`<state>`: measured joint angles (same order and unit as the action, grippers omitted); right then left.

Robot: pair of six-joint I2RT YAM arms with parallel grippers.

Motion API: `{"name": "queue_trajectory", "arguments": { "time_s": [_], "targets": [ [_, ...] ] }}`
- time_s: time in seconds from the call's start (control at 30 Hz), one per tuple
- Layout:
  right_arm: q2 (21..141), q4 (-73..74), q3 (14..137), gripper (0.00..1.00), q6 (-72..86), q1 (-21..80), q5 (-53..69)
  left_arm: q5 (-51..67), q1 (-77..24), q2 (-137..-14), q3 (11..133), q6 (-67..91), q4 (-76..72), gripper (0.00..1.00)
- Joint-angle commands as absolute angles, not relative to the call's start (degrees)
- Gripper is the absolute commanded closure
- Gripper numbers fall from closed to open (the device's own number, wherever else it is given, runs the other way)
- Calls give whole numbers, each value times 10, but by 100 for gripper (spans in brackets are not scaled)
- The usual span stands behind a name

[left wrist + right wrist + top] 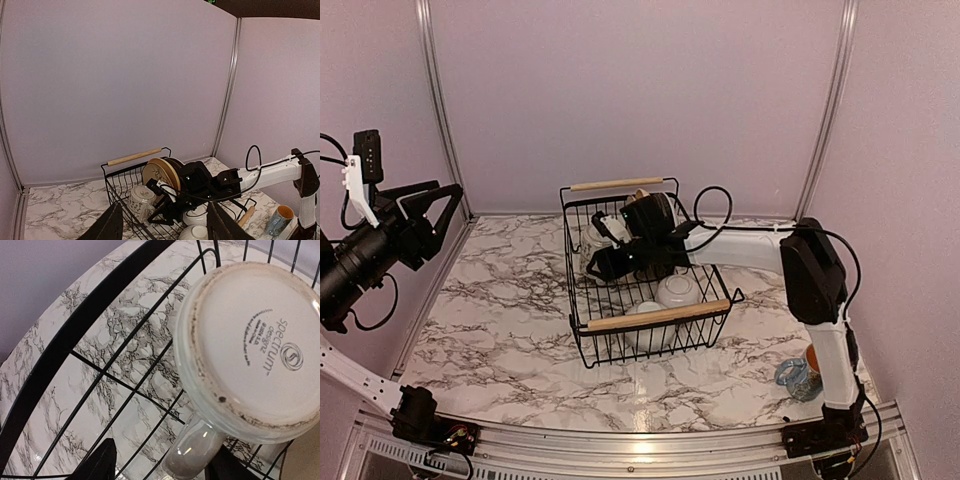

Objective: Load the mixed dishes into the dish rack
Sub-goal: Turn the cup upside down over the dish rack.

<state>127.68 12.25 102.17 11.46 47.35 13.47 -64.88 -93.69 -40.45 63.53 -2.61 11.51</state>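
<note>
The right pincer, spread, straddles the handle of the upturned mug in the rack's 10 o'clock corner. A careless pull-back could hook the handle and topple it onto the plates. The left pincer is spread, empty. A second mug sits at 4 o'clock on the desk.

Black metal-wire dish rack, pale bare-wood bar handles, glossy marble-patterned table, glazed ceramic mug with rough, speckled foot ring
</note>
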Motion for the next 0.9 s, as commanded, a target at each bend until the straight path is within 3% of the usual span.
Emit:
{"name": "queue_trajectory", "arguments": {
  "time_s": [0.0, 0.47, 0.87],
  "targets": [
    [1228, 123, 1018, 43, 133, 476, 150, -648, -935, -399, 644, -30, 121, 41],
    [1209, 117, 988, 48, 148, 473, 170, -649, -935, -406, 649, -19, 133, 40],
    [1106, 115, 972, 53, 97, 476, 207, -730, -933, -462, 693, 29, 216, 36]
  ]
}}
